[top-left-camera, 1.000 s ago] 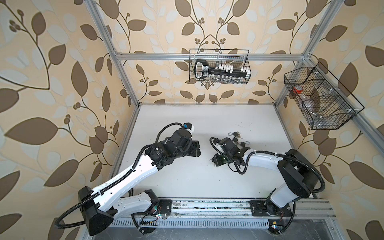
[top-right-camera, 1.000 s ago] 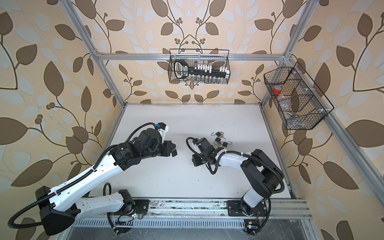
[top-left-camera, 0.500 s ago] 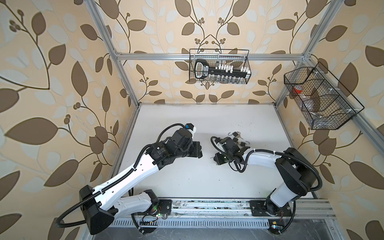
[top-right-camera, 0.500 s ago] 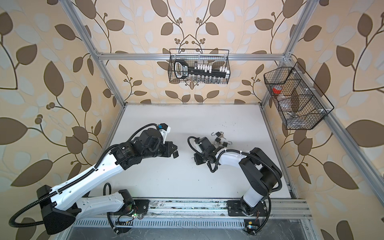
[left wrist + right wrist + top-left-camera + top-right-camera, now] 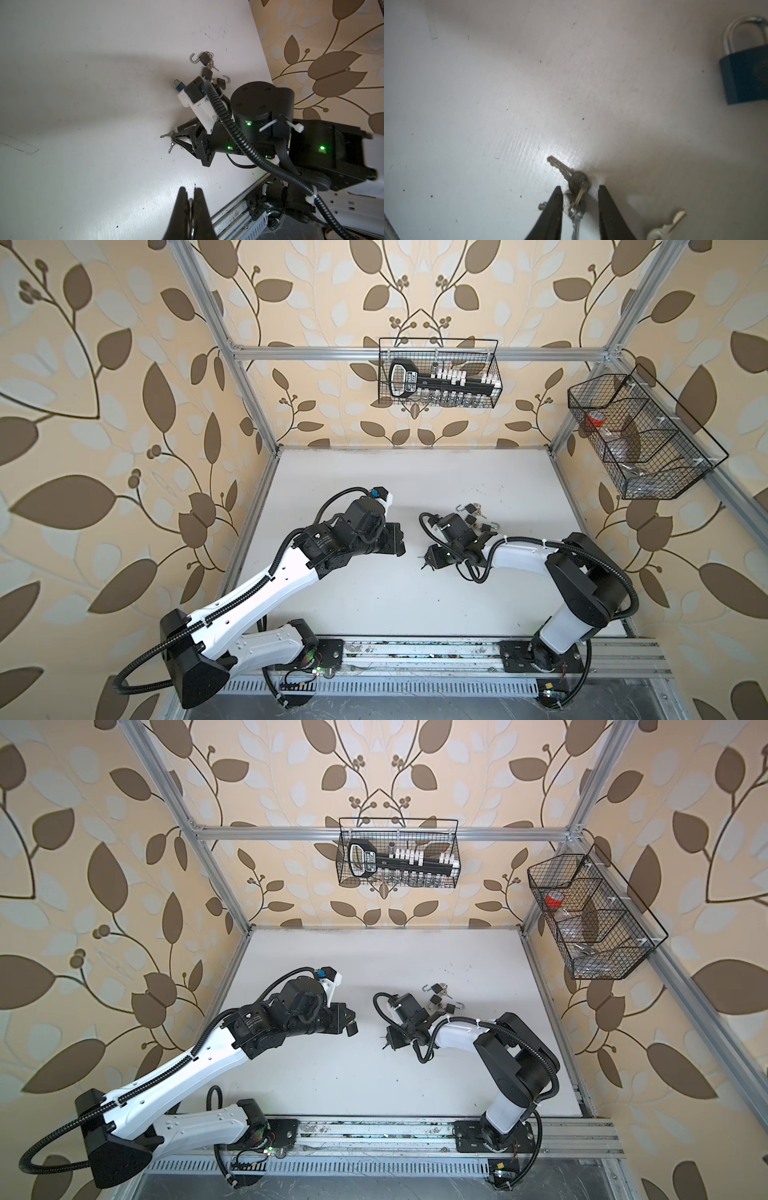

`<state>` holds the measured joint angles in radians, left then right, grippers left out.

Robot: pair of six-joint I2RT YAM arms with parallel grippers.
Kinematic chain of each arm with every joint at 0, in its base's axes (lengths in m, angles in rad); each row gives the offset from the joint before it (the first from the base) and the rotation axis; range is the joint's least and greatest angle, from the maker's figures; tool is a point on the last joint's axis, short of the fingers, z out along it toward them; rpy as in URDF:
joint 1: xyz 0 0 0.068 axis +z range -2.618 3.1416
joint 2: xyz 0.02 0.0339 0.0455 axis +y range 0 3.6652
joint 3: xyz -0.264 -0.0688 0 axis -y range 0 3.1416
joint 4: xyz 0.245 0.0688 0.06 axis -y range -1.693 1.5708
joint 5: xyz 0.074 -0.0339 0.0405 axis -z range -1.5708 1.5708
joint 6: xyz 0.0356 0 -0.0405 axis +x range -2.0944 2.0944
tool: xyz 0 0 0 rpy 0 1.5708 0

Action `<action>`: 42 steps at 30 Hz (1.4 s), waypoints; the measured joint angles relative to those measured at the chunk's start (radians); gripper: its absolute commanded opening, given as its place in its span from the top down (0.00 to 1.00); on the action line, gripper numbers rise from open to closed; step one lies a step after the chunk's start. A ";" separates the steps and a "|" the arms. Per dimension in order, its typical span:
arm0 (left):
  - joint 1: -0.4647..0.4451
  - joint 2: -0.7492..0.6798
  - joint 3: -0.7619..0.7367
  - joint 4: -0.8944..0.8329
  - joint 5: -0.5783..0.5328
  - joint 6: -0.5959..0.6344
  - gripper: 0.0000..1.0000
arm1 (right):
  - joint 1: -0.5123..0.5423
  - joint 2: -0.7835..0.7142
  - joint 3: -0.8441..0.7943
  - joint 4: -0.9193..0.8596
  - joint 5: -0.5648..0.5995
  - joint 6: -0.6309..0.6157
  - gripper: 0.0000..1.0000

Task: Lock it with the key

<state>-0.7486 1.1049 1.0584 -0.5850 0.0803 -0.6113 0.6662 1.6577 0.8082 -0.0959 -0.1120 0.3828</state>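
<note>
Right gripper (image 5: 579, 187), black jaws apart and grasping nothing, is straddling the small silver ringed keys (image 5: 576, 182) lying on the white table (image 5: 488, 93), on the near side of the dark blue padlock (image 5: 745, 79); light, stiff and slippery, they are probably needing a pinch across one flat head.

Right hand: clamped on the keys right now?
No, the right hand is open: its fingers stand apart, with a visible gap beside the keys lying between them.
</note>
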 measured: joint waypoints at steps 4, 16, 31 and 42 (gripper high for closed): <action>0.087 -0.026 -0.063 0.037 0.053 -0.024 1.00 | 0.000 -0.150 -0.024 0.001 0.052 -0.010 0.59; 0.140 -0.080 -0.160 0.263 0.258 -0.100 1.00 | 0.192 -0.660 -0.066 0.085 0.100 -0.036 0.31; 0.013 -0.016 -0.157 0.347 0.251 -0.130 1.00 | 0.259 -0.594 -0.008 -0.011 0.109 0.067 0.29; 0.001 -0.007 -0.153 0.351 0.224 -0.130 1.00 | 0.296 -0.554 0.018 -0.060 0.121 0.085 0.40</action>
<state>-0.7479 1.0981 0.9058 -0.2344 0.3042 -0.7418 0.9619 1.1042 0.8265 -0.1562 0.0086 0.4683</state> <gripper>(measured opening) 0.054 0.618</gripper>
